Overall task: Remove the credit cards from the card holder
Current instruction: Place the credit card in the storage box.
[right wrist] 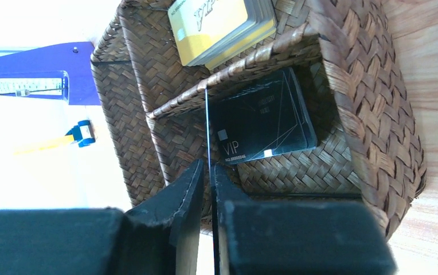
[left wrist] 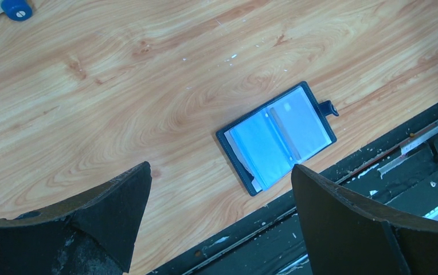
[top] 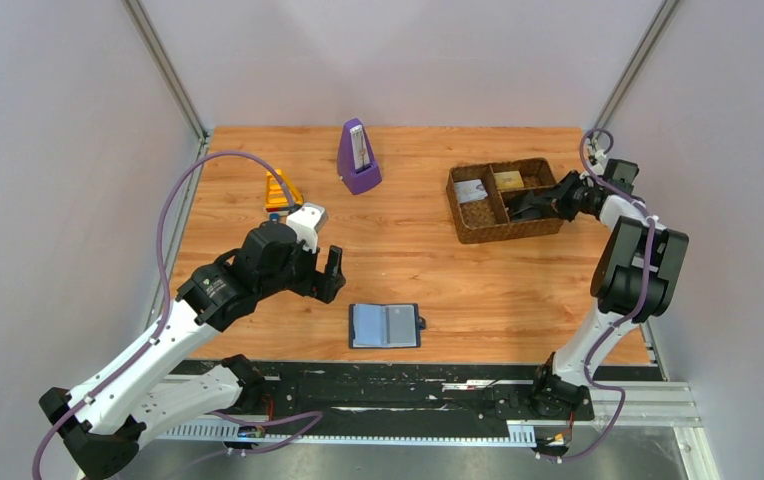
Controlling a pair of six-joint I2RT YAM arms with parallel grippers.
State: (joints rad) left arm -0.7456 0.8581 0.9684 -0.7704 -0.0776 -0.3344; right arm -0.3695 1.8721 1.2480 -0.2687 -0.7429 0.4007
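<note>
The card holder (top: 385,325) lies open on the table near the front edge, blue-grey sleeve pages up; it also shows in the left wrist view (left wrist: 277,137). A greyish card seems to sit in its right page (top: 399,323). My left gripper (top: 330,272) is open and empty, hovering left of and above the holder, and shows in its own view (left wrist: 221,169). My right gripper (top: 536,205) is in the basket's right compartment, shut on a thin credit card (right wrist: 207,123) seen edge-on. Dark credit cards (right wrist: 262,117) printed VIP lie stacked in that compartment.
The brown woven basket (top: 506,233) stands at the back right, with a whitish printed card (top: 473,190) and a stack of gold cards (right wrist: 222,23) in its other compartments. A purple metronome (top: 358,158) and an orange object (top: 281,190) stand at the back.
</note>
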